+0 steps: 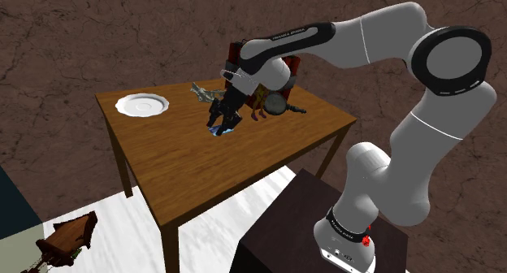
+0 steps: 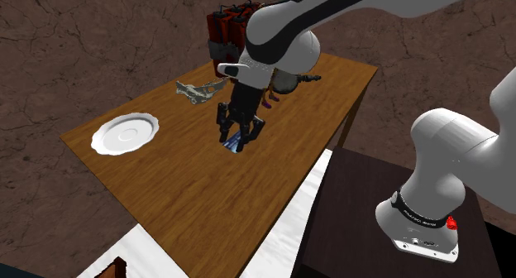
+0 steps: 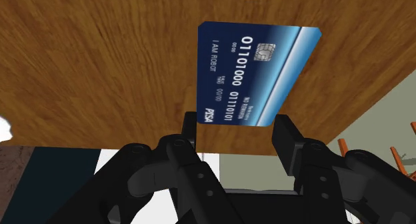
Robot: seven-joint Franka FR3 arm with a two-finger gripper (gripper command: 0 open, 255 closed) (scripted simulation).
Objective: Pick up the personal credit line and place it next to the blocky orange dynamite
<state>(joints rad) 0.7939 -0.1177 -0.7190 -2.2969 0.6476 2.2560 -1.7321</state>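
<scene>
Wood table [image 1: 187, 170] runs across the shoulder view's middle. The gripper [image 1: 224, 123] is down at its centre with a blue card [image 1: 221, 131] at its tips, a white plate [image 1: 143, 105] lies toward the upper left, and red dynamite [image 1: 236, 50] is half hidden behind the arm. In the second exterior view the card [image 2: 236, 143] shows under the gripper [image 2: 238, 136] at mid-frame, with the dynamite [image 2: 223, 28] well apart at the top and the plate [image 2: 124, 134] to the left. In the wrist view the fingers [image 3: 191, 131] clasp the card [image 3: 257, 69] by its two long edges at its near end.
</scene>
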